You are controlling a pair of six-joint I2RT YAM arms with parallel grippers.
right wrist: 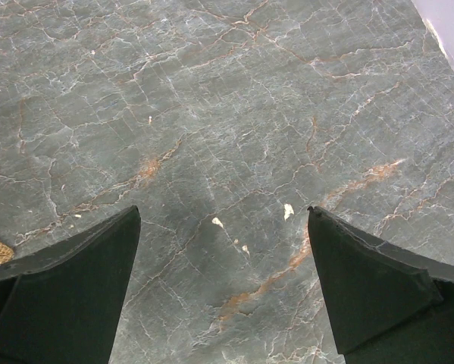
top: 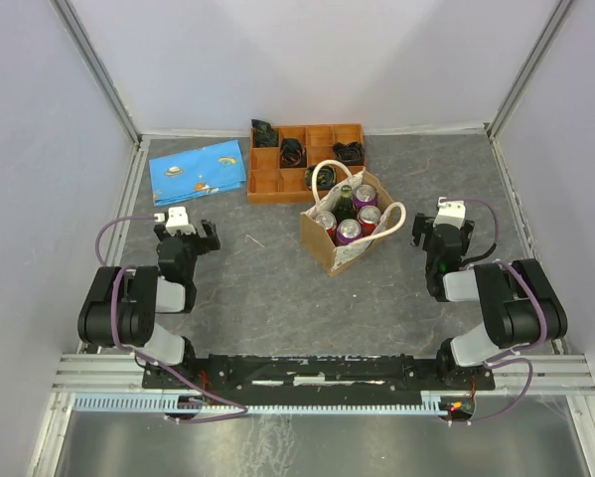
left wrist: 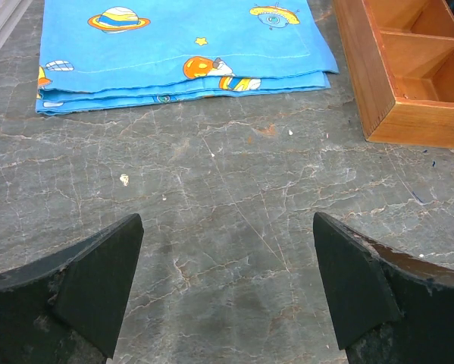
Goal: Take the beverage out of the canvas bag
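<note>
canvas bag [top: 345, 238] upright on table [top: 267, 298], a bit right of centre, turned diagonal to the table edges, mouth open. Sits just on the near side of orange tray [top: 306, 184], small gap, not touching

inside: drinks [top: 349, 231] packed tight, all standing. Cans w/ purple and red tops plus one dark green bottle [top: 345, 202] toward the far side. 2 cream rope handles [top: 326, 175]: one loops up at the far-left end, other flops over the right end

right gripper [right wrist: 223, 243] is the nearer one, right of bag toward right table edge, clear gap to the bag. Jaws spread wide, nothing between the fingers [right wrist: 67, 288], only bare tabletop below. Sliver of tan weave at left edge of rt wrist view, can't tell what it is

left gripper [left wrist: 227, 250] well apart from bag, over left half of table. Bag lies between the 2 grippers, closer to the right one. Jaws fully spread, gripping nothing, bare table between the tips. Tips don't touch the surface

blue cloth [left wrist: 181, 45] w/ planet print folded flat near far-left corner, just left of tray, ahead of left gripper. Tray at far edge around centre, dark bits in a few compartments, too small to ID
</note>
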